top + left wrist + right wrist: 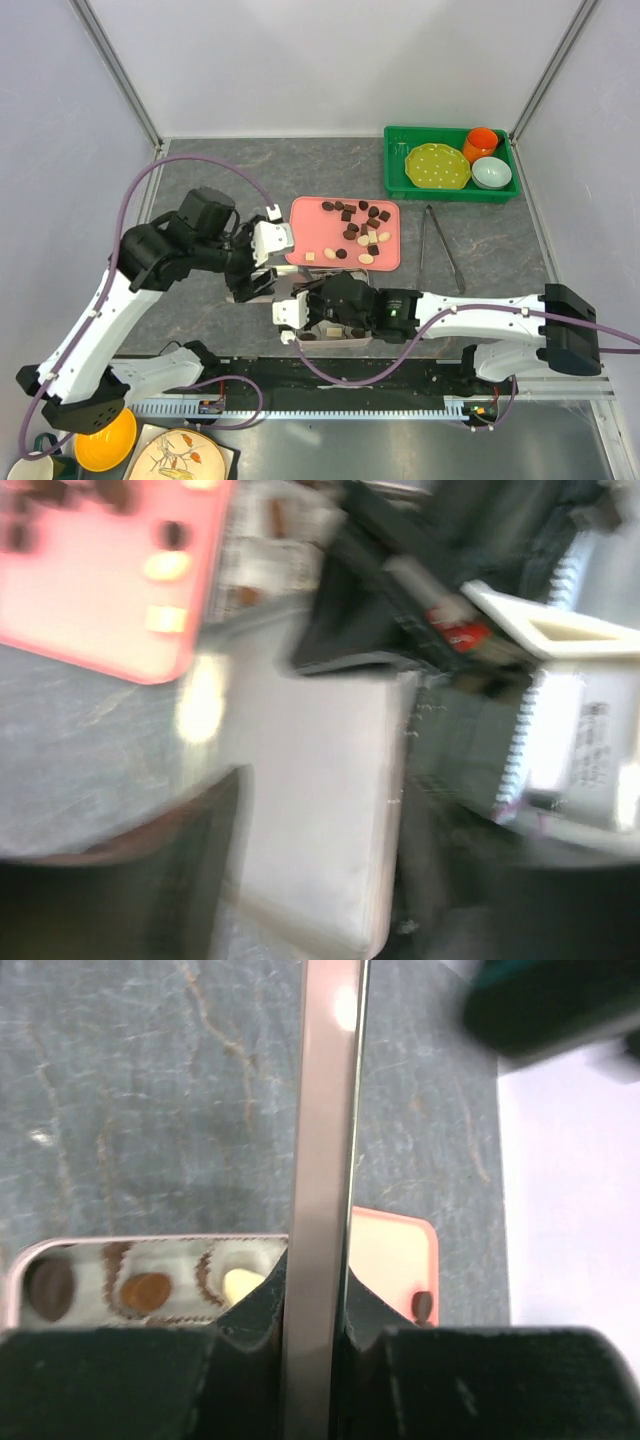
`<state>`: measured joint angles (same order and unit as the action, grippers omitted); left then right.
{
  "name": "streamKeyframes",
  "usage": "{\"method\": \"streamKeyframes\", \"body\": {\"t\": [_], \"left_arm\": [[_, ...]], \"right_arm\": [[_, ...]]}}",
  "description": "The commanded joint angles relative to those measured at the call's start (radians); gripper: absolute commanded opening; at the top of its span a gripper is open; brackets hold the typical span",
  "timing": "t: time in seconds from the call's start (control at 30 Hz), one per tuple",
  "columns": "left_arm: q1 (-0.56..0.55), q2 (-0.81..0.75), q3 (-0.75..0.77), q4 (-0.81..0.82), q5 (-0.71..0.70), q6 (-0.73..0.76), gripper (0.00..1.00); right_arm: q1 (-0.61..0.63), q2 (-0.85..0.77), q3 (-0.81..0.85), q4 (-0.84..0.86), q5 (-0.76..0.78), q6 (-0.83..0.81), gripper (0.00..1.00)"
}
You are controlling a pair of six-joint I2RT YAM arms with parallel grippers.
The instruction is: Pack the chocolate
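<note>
Grey table [230, 170], chocolate [355, 225] on pink tray [305, 225] beyond right fingers [480, 1380] (thin lid [325, 1160] between)

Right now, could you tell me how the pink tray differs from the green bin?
The pink tray is shallow and holds loose chocolates; the green bin is deeper and holds a plate, cup and bowl. The tray lies central, the bin far right. Both are rectangular.

You'll find nothing legible here. In the left wrist view, a white label [592, 742] on a white arm casing [560, 695] carries lines of small print, and a red sticker [455, 630] sits nearby. Both are too blurred to read.
</note>
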<state>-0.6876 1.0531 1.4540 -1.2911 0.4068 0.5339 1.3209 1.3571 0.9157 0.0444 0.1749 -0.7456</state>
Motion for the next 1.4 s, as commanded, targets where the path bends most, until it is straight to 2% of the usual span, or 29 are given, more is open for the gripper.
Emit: {"method": "streamKeyframes", "body": {"t": [0.0,0.13,0.2,0.27,0.3,0.37,0.4,0.5,0.63,0.8,0.87,1.0,1.23,1.3,1.37], "left_arm": [[0.003,-0.044,0.089,0.142,-0.245,-0.041,0.86],[0.022,-0.091,0.103,0.314,-0.397,-0.081,0.89],[0.065,-0.107,0.086,0.432,-0.482,-0.116,0.90],[0.103,-0.133,0.063,0.489,-0.508,-0.123,0.92],[0.109,-0.131,0.059,0.498,-0.516,-0.139,0.94],[0.125,-0.108,0.059,0.471,-0.484,-0.152,0.98],[0.132,-0.096,0.054,0.422,-0.465,-0.163,0.98],[0.155,-0.059,0.020,0.342,-0.361,-0.175,0.98],[0.160,-0.103,-0.066,0.374,-0.310,-0.193,0.99],[0.198,-0.108,-0.084,0.383,-0.273,-0.235,0.99],[0.217,-0.107,-0.098,0.394,-0.267,-0.250,0.99],[0.249,-0.081,-0.113,0.394,-0.244,-0.275,0.99],[0.301,-0.050,-0.176,0.400,-0.174,-0.276,0.99],[0.309,-0.047,-0.207,0.414,-0.169,-0.270,0.99],[0.313,-0.047,-0.234,0.423,-0.163,-0.261,0.99]], "right_arm": [[0.021,-0.068,0.048,-0.041,0.031,0.084,0.00],[0.026,-0.113,0.066,-0.142,0.043,0.202,0.00],[0.026,-0.136,0.103,-0.193,0.052,0.320,0.00],[0.024,-0.148,0.155,-0.291,0.057,0.415,0.00],[0.026,-0.167,0.170,-0.325,0.045,0.524,0.00],[0.024,-0.194,0.189,-0.394,0.011,0.621,0.00],[0.024,-0.223,0.190,-0.409,-0.008,0.714,0.00],[0.023,-0.272,0.198,-0.472,-0.092,0.850,0.00],[0.018,-0.363,0.154,-0.509,-0.169,1.064,0.00],[-0.075,-0.464,0.020,-0.489,-0.342,1.229,0.00],[-0.148,-0.475,-0.058,-0.440,-0.412,1.302,0.00],[-0.311,-0.467,-0.211,-0.261,-0.705,1.439,0.00],[-0.540,-0.438,-0.400,0.165,-0.929,1.644,0.00],[-0.571,-0.412,-0.442,0.335,-0.968,1.756,0.00],[-0.606,-0.380,-0.485,0.408,-1.002,1.793,0.00]]}}
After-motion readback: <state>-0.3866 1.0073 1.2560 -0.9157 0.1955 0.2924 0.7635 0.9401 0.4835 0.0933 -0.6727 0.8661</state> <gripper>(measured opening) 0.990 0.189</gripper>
